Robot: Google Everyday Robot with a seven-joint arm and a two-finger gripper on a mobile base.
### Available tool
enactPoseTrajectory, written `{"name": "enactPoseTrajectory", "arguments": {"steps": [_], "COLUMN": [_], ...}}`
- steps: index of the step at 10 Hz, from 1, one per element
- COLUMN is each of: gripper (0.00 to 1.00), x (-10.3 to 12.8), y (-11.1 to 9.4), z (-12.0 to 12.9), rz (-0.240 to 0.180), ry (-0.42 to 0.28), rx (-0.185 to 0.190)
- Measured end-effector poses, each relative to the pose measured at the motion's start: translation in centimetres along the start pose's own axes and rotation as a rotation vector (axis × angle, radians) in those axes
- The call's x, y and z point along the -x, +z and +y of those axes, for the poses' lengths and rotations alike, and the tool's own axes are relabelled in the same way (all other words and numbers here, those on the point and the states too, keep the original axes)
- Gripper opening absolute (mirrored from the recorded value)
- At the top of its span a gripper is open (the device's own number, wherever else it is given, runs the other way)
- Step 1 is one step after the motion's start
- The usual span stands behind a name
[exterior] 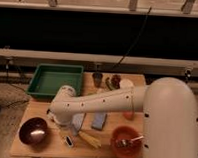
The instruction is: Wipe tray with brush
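Hand (62, 122) is hanging low over the front-left part of the wooden table (41, 108), mostly covered by the arm's round white joint (66, 98), so I cannot tell if it is open, closed or gripping anything. Brush (69, 139) is lying on the table right under that spot, only the black end of its handle is showing, and the rest is sitting behind the arm. Dark reddish bowl (33, 131) is sitting just left of the hand. A grey-blue flat packet (99, 121) and a yellow item (91, 139) are lying just right of it. Orange bowl (125, 141) with a metal fork (131, 141) in it is sitting further right, near the front edge. Tray (52, 81) is sitting at the back-left corner of the table, well apart from the brush, dark green, rectangular, with sloping sides. A dark cup (97, 78) is standing just right of the tray. The white arm is crossing the table from the right and blocking the middle of it.
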Motion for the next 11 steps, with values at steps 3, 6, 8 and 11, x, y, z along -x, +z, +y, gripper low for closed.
{"name": "enactPoseTrajectory", "arguments": {"steps": [3, 6, 8, 11], "gripper": [0.65, 0.65, 0.65, 0.65], "x": [0.3, 0.0, 0.1, 0.6], "y": [0.5, 1.3, 1.7, 2.2], "z": [0.1, 0.0, 0.0, -0.1], "rz": [0.011, 0.018, 0.022, 0.027], "ry": [0.061, 0.109, 0.121, 0.122], "rx": [-0.024, -0.047, -0.053, -0.056]}}
